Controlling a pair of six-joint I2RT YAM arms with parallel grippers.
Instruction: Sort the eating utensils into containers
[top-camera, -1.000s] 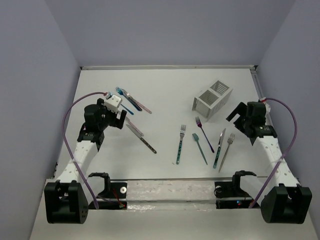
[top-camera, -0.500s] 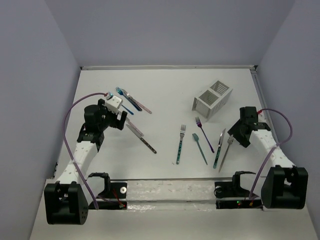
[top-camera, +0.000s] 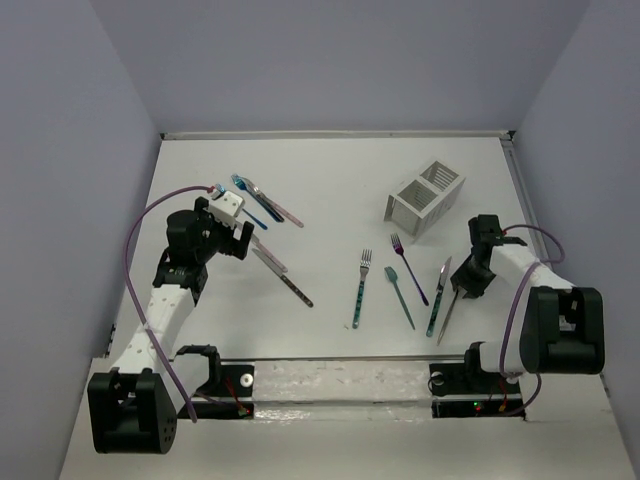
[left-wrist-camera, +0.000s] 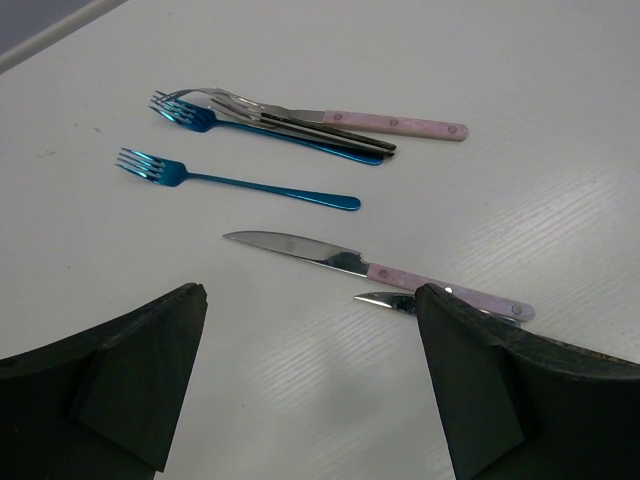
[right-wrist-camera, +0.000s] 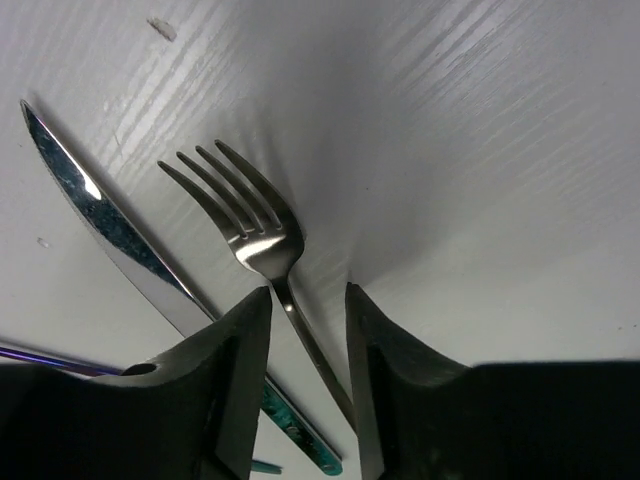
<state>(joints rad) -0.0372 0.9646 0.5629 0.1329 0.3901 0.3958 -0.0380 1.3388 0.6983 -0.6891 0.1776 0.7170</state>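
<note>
Swung down from beside the caddy (top-camera: 424, 197), the right gripper (right-wrist-camera: 308, 295) now straddles the silver fork (right-wrist-camera: 262, 245) at its neck, fingers narrowed but not clamped. It lies flat beside the teal knife (right-wrist-camera: 110, 235), long axis near-to-far, tines pointing away. The left gripper (left-wrist-camera: 310, 300) gapes empty.

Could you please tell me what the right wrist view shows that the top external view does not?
Only the right wrist view shows the right tool up close: its fingers stand apart and straddle the silver fork at the neck, just below the tines. Only the top external view shows the white caddy with its two compartments, and the left arm next to the blue and pink-handled utensils. Both views show the silver fork, the teal-handled knife beside it and the white table.
</note>
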